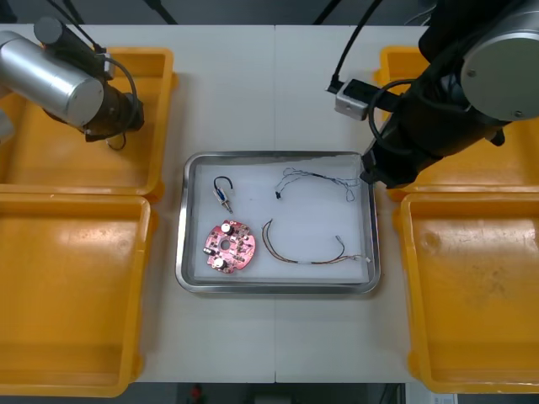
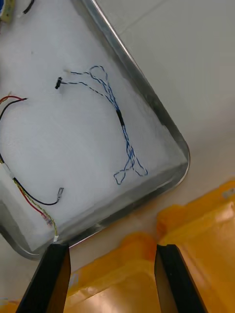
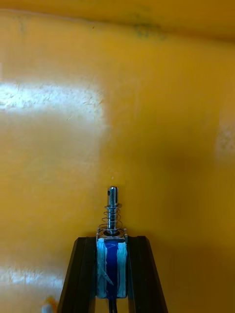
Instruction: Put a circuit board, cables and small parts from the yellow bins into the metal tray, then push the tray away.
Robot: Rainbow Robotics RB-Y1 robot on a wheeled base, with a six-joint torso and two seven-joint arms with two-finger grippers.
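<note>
- fingers of the left gripper (image 3: 111, 243) are pinching a small metal part (image 3: 112, 215) by its blue body, so the pin and spring stick out past the tips.
- the flat blue sides look like a good place to hold it. i think the thin round pin would slip.
- this gripper hangs over the far left yellow bin (image 1: 160, 109), where such parts are kept.
- the right gripper (image 2: 111, 249) has its fingers spread wide with nothing between them.
- it is over the edge of the right yellow bins (image 2: 196, 254), just beside a corner of the metal tray (image 1: 181, 252). it is moving.
- the tray lies on the light table (image 1: 278, 84) between the bins, so both arms can reach it.
- inside the tray lie a round red circuit board (image 1: 229, 247), a blue and white cable (image 1: 316, 178), a red and yellow cable (image 1: 290, 257) and a second small part (image 1: 223, 196) with a black wire.
- they all lie apart from each other, with bare white spots between them.
- i think the filling is almost done. the held part needs to go over to the tray next.
- it should be let go low over a bare spot, so it does not bump the board or catch a cable.
- the push comes last, and it is not yet done.
- a slow push would keep the loose things from sliding about.
</note>
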